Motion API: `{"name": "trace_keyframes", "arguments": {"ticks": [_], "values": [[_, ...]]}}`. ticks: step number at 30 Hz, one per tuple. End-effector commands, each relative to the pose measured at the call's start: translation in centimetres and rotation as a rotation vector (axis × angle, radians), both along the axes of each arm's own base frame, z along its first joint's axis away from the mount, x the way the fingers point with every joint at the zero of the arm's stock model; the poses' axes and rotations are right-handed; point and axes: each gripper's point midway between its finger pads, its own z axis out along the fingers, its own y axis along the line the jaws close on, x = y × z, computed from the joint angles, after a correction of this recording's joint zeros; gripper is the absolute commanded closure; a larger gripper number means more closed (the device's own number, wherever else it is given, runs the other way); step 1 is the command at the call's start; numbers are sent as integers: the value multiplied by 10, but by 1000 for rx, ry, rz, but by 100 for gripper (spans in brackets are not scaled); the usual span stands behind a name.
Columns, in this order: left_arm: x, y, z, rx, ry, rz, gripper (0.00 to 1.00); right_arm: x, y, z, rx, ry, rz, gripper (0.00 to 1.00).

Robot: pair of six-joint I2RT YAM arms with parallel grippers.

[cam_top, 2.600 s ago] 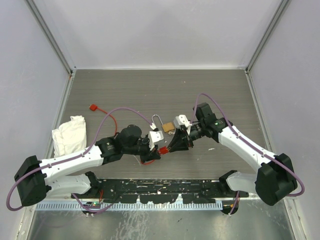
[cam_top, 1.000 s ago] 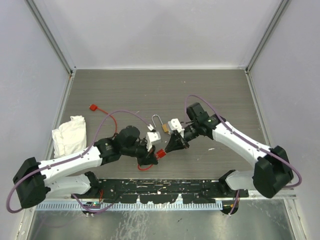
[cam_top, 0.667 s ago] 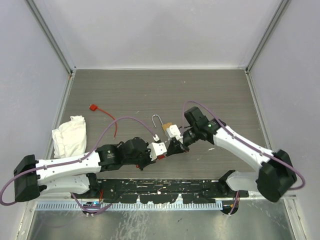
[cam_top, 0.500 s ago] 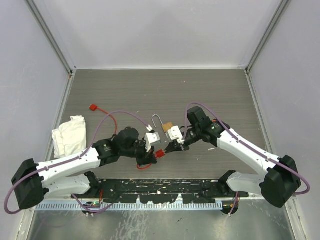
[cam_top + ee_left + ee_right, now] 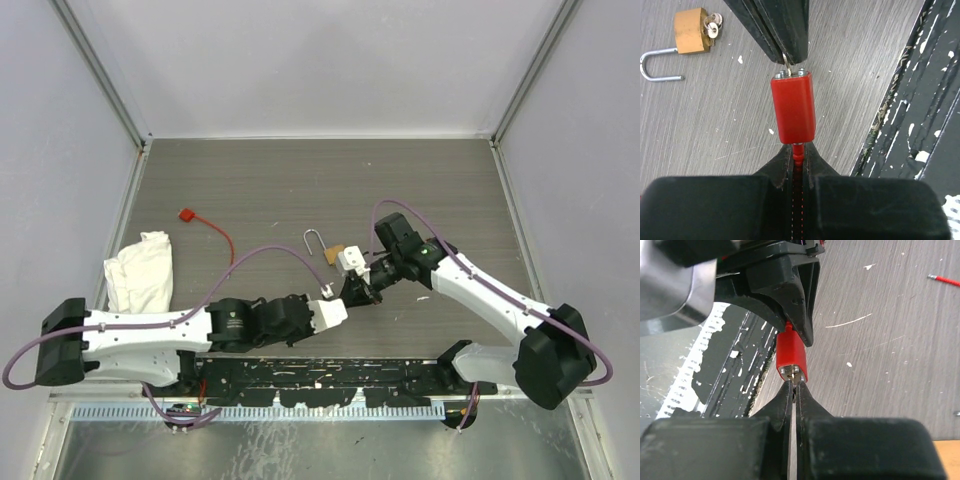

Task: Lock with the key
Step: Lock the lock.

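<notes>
From above, the left gripper (image 5: 340, 306) and right gripper (image 5: 353, 295) meet tip to tip near the middle of the table (image 5: 250, 180), toward its near edge. Just beyond them, on the far side, lies a brass padlock (image 5: 335, 253) with its shackle open. A white cloth (image 5: 140, 270) sits at the left, and a red tie (image 5: 205, 225) lies just beyond it. What the tips hold is too small to tell from there.

The wrist views show it. From the left wrist, a red lock (image 5: 794, 107) hangs between the two grippers above the table. The left fingers are pressed together on a thin red stem (image 5: 797, 151) at one end of it. The right gripper's dark fingers are closed on the key (image 5: 785, 59), a thin silver blade that reaches the lock's metal end. Only a short bit of blade shows, the rest is hidden inside the pinch, and how deep it sits in the lock cannot be told.

The right wrist view shows the same from the other side. The right fingers are pinched shut right at the metal end with a glint of blade between them, and the left gripper's black fingers are over the lock's other end.

Only the left wrist view also catches the whole padlock, lying flat and apart from the red lock. Small silvery bits sit at its end, too small to tell.
</notes>
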Motion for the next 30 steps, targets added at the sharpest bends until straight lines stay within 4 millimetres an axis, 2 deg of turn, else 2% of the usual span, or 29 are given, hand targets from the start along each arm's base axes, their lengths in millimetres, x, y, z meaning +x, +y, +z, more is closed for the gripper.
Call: {"name": "trace_keyframes", "arguments": {"ticks": [1,4,5,6,8,10,12,15,17,19,24,30], "values": [[3,-7,12,-56,15,-29,100,-21,-2,6,21,135,49,99],[-23,-12,32,-333,324,-118,100,-20,-3,4,12,138,40,99],[-26,-15,50,-462,401,-155,100,-20,-4,2,8,144,38,99],[-31,-9,61,-548,489,-162,100,-20,-4,2,7,148,40,99],[-28,-2,89,-716,538,-180,100,-21,-3,2,9,155,48,99],[-18,5,94,-742,513,-102,100,-20,-3,1,2,162,50,99],[1,17,79,-626,416,35,100,-19,-3,0,-1,158,51,99],[20,42,55,-348,110,184,100,-18,-4,-1,-6,145,46,99],[18,48,45,-188,-49,172,100,-16,-4,-1,-5,138,39,99],[9,41,36,-87,-99,109,100,-14,-6,0,-1,136,29,99],[4,21,15,-4,-86,39,100,-8,-8,4,10,137,6,99],[6,18,24,-117,-132,29,100,3,-15,14,51,177,-40,99]]}}
